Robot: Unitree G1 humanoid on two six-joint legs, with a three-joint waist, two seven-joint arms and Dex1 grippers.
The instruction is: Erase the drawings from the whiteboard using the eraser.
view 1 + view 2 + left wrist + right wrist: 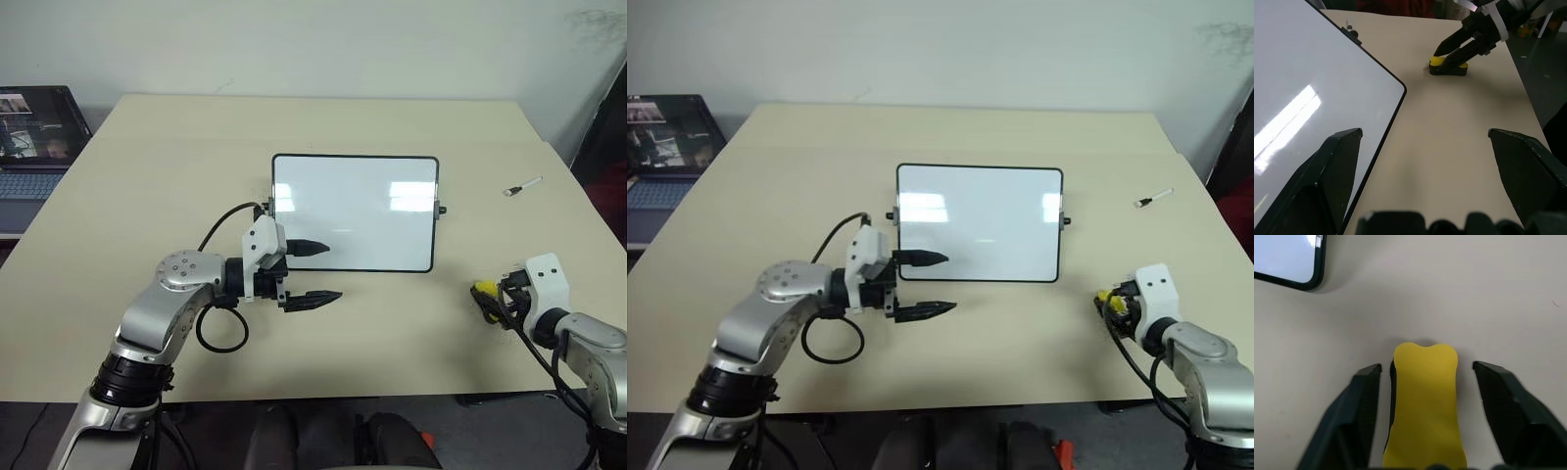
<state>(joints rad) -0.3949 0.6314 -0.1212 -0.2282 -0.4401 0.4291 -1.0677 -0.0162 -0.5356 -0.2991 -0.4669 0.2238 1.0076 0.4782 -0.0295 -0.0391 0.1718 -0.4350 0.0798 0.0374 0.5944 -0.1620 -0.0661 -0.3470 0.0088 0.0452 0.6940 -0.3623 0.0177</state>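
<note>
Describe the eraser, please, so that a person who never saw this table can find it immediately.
Start from the whiteboard standing in the middle of the beige table. Go toward the table's near right corner, where the right pincer points down at the tabletop. The eraser lies between its open fingers: a small bright yellow block with a dark underside, unlike the thin white pen farther back.

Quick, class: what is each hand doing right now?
Left hand: open, holding nothing, by the whiteboard.
Right hand: open, either side of the eraser, not gripping.
</note>
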